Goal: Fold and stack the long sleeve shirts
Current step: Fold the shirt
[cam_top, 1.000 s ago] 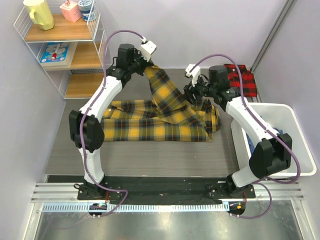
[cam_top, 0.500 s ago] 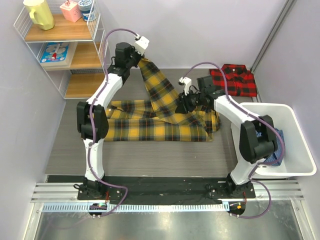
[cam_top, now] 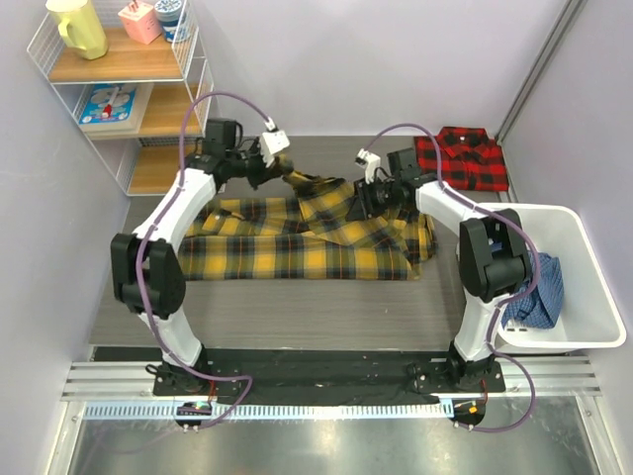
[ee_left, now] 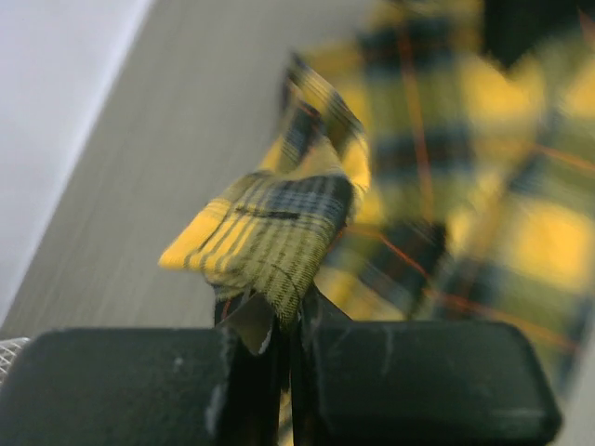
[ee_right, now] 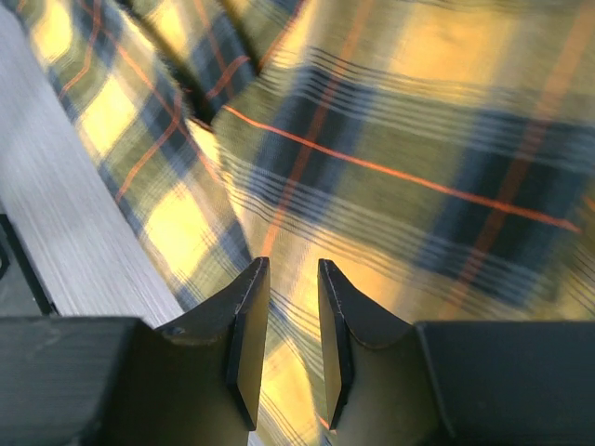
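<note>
Pale lilac walls close in a grey wood-grain table (cam_top: 138, 297), and my two arms reach out from its near edge. At the far left corner stands a wire shelf (cam_top: 40, 59). Its top board carries a yellow jug (cam_top: 79, 27), a pink box (cam_top: 140, 20) and a printed cup (cam_top: 173, 15). The board below holds a blue-and-white picture book (cam_top: 107, 102). Whatever lettering these bear is too small for me to read.

The yellow shirt (cam_top: 297, 252) lies spread across the middle of the table, its long side running left to right. One part of it is drawn up towards the far edge. My left pincer (ee_left: 284, 316) is clamped tight on that raised part. A folded tip of the plaid sticks out past my fingers, clear of the tabletop.

My right pincer (ee_right: 293, 274) sits low on the same shirt, just right of its middle. Its fingers stand a narrow slit apart with plaid filling the view between them. I cannot tell whether they have caught a fold or merely press against the cloth.

The red-and-black shirt (cam_top: 463, 156) lies flat at the far right corner, apart from the yellow one. A white bin (cam_top: 554, 213) stands along the right edge with a blue checked cloth (cam_top: 539, 287) bunched inside it.
</note>
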`<action>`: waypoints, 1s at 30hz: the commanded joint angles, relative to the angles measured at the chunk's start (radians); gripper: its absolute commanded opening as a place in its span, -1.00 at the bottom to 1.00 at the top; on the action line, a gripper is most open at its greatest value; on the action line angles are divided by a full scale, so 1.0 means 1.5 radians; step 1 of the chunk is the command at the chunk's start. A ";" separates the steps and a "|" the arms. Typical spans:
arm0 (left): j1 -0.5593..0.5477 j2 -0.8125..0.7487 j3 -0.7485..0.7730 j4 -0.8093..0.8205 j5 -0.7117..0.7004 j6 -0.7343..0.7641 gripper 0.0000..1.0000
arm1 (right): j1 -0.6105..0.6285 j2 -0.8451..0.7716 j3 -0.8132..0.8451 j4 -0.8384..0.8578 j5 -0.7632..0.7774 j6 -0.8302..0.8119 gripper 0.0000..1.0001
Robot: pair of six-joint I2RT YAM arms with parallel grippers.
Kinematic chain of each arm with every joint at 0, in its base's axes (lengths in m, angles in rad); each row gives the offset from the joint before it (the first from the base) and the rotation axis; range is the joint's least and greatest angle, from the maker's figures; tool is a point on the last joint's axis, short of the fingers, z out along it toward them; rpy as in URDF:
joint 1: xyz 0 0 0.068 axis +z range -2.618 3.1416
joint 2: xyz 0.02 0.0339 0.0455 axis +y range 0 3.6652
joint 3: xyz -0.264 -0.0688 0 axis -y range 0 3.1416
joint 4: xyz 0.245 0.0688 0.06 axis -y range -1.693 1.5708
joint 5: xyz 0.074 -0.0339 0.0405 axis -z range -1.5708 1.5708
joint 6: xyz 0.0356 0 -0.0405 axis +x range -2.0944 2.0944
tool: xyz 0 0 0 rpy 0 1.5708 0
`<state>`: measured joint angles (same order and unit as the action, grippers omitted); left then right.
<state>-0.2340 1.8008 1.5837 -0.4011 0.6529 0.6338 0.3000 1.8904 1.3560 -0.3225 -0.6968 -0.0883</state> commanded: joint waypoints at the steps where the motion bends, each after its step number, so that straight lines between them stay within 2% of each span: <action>1: 0.043 -0.089 -0.028 -0.327 0.132 0.303 -1.00 | -0.028 -0.057 0.010 -0.079 0.015 -0.038 -0.35; 3: 0.072 -0.103 -0.057 -0.409 0.123 0.378 -1.00 | -0.030 -0.063 -0.001 -0.116 0.029 -0.058 -0.38; 9: 0.145 -0.124 -0.095 -0.474 0.053 0.587 -0.99 | -0.052 -0.077 -0.033 -0.195 0.107 -0.072 -0.49; 15: 0.192 -0.135 -0.149 -0.417 0.029 0.730 -0.96 | -0.063 -0.070 -0.026 -0.237 0.109 -0.079 -0.53; 19: 0.206 -0.141 -0.211 -0.333 0.022 0.801 -0.96 | -0.063 -0.079 -0.014 -0.273 0.089 -0.105 -0.53; 22: 0.226 -0.124 -0.220 -0.328 0.014 0.870 -0.98 | -0.063 -0.089 -0.009 -0.312 0.071 -0.134 -0.54; 30: 0.271 -0.096 -0.210 -0.352 0.009 0.951 -0.99 | -0.063 -0.117 -0.007 -0.350 0.077 -0.160 -0.58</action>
<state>0.1444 1.6356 1.2488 -0.9241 0.6636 1.9251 0.2028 1.7824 1.3090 -0.8036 -0.5705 -0.2947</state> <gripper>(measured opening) 0.007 0.214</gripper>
